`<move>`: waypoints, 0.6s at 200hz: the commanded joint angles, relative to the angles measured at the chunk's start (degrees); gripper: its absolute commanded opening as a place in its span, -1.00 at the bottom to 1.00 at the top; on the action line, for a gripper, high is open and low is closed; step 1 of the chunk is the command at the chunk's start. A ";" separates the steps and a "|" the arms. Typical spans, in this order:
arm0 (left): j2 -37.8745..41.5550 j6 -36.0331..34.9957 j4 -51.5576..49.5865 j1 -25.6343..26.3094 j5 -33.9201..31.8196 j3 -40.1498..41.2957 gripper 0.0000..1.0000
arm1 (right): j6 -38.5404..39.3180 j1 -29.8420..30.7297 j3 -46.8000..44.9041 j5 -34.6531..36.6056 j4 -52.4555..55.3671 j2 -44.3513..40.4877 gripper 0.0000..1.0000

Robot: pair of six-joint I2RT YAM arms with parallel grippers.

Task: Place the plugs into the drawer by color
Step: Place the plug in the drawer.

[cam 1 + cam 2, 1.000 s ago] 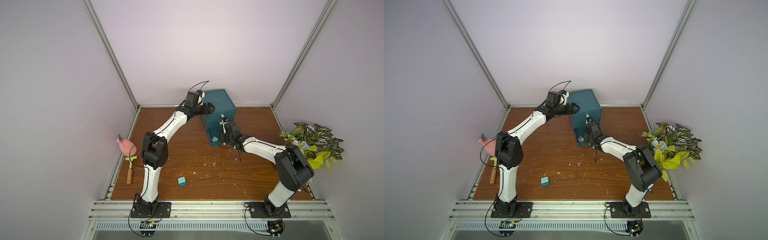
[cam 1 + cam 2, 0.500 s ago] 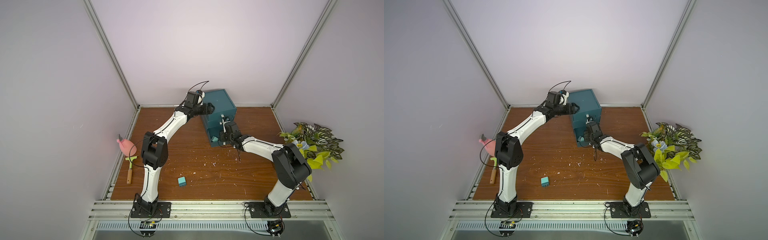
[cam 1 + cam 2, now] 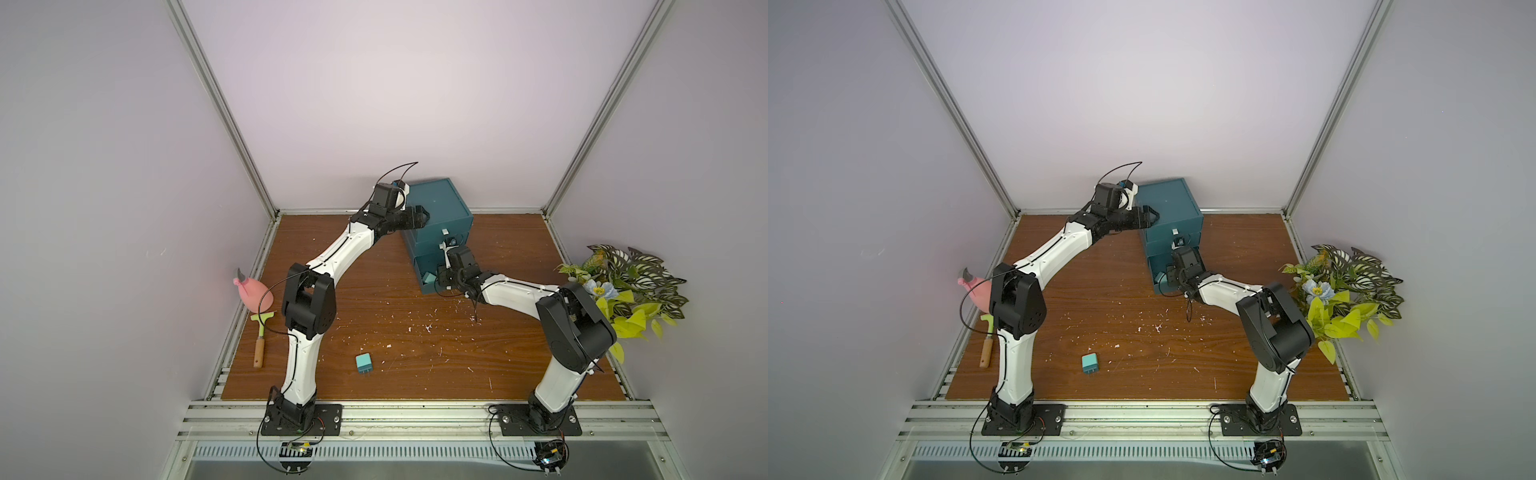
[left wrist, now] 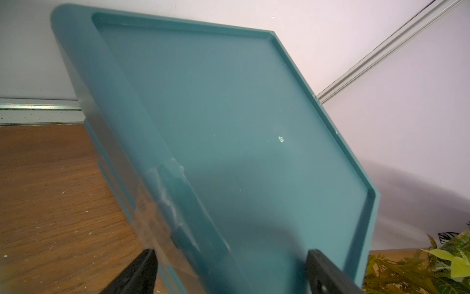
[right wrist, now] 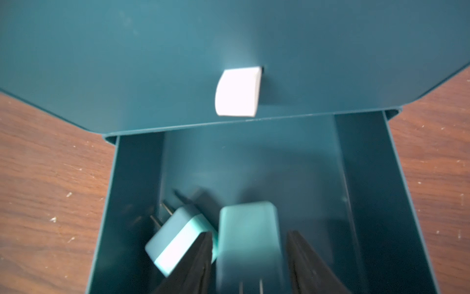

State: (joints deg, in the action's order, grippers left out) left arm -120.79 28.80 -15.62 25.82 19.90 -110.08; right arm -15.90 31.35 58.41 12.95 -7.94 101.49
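Note:
The dark teal drawer (image 3: pixel 436 208) (image 3: pixel 1167 203) stands at the back of the table, its bottom drawer (image 5: pixel 356 178) pulled out. Inside lies one turquoise plug (image 5: pixel 178 236), prongs pointing inward. A second turquoise plug (image 5: pixel 248 234), blurred, sits between the fingers of my right gripper (image 5: pixel 249 254) (image 3: pixel 442 278), which is open with a gap on one side. My left gripper (image 4: pixel 229 269) (image 3: pixel 422 216) is open wide, straddling the top side edge of the drawer (image 4: pixel 229 127). A third turquoise plug (image 3: pixel 364 362) (image 3: pixel 1090 363) lies on the front of the table.
A pink toy (image 3: pixel 253 293) and a green scraper with a wooden handle (image 3: pixel 261 338) lie along the left edge. A leafy plant (image 3: pixel 623 291) sits off the right edge. White crumbs dot the wooden table (image 3: pixel 415 332).
My right gripper's jaws have widened around the plug over the open bottom drawer. The right elbow shifted slightly. The left arm has not moved.

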 commanded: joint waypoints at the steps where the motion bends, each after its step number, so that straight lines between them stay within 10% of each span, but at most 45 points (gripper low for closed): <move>1: -0.75 -1.11 -6.79 -0.34 -1.09 2.03 0.72 | 0.06 -0.29 -0.45 -0.90 -0.85 -2.11 0.19; 68: -0.23 -1.55 -6.71 -0.42 -1.84 1.98 0.72 | 3.99 1.87 -5.57 -10.67 0.02 -13.38 0.28; 120: 0.01 -1.36 -6.77 -0.48 -1.95 1.96 0.72 | 5.98 21.28 -10.72 -10.62 -4.45 -13.20 0.29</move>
State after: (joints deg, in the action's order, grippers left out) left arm -120.68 28.75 -15.66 25.82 19.64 -110.06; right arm -12.43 44.03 47.48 4.62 -9.89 85.10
